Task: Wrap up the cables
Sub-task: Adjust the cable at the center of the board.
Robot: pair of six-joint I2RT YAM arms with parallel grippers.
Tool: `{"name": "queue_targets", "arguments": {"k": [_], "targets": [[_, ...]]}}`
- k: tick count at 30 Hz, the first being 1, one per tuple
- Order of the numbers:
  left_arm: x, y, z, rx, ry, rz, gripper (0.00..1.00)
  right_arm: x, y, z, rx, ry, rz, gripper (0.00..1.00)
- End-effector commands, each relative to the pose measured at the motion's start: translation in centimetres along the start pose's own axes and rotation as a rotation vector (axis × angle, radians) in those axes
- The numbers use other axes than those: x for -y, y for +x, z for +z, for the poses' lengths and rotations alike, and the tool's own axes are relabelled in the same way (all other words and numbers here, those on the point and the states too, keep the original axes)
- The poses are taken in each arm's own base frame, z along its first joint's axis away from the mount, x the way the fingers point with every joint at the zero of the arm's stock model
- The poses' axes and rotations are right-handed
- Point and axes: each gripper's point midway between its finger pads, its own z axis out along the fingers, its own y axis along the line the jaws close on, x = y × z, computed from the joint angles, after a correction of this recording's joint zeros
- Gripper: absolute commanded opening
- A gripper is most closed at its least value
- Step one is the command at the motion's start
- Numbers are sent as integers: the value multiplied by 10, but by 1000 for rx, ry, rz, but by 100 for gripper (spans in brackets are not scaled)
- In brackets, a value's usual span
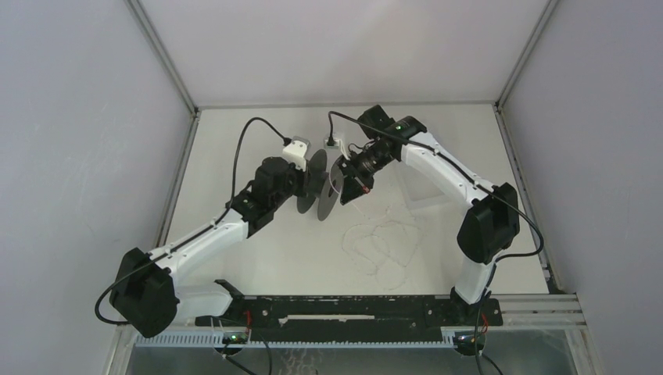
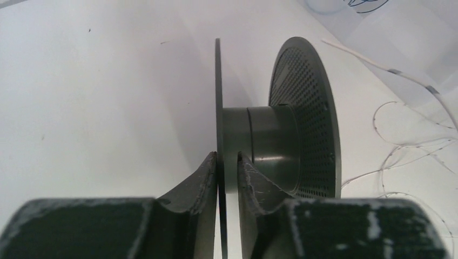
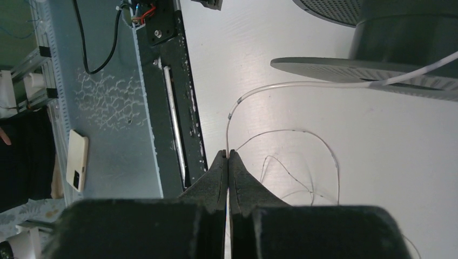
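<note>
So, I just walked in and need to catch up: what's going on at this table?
Two robot arms are working on winding a thin white cable onto a black spool. The left hand straddles one disc of the spool, with a small gap showing on one side, so it is not clamped tight. The right hand is shut on the cable, which runs from its fingertips to the spool. Loose loops lie on the table, and the spool's core looks bare.

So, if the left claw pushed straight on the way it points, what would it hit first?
The spool hub: the left claw straddles the near disc, and the hub sits right ahead of one finger, though depth is hard to judge.
</note>
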Motion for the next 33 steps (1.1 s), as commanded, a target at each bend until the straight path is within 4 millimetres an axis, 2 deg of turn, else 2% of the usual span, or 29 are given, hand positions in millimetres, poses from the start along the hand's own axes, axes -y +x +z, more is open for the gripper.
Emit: {"name": "queue_targets", "arguments": {"k": [1,5,9,15,24,28,30,33], "targets": [[14,-39,-7,116,74,15,26,-12,-3,-10,32,-53,-29,0],[15,-39,-9,118,85,34,29,-14,-3,-9,27,-74,-16,0],[16,-37,-11,123,111,54,28,-15,-6,-5,27,-103,21,0],[20,-30,-13,116,181,42,30,-21,-7,11,34,-198,110,0],[17,-22,-12,106,241,-27,33,-24,-8,31,30,-208,125,0],[19,-20,-15,113,277,-65,35,-19,-7,36,46,-176,124,0],[8,-21,-14,124,265,-89,37,-16,-6,39,48,-161,129,0],[7,-21,-15,127,273,-95,39,-10,-4,43,51,-139,132,0]]}}
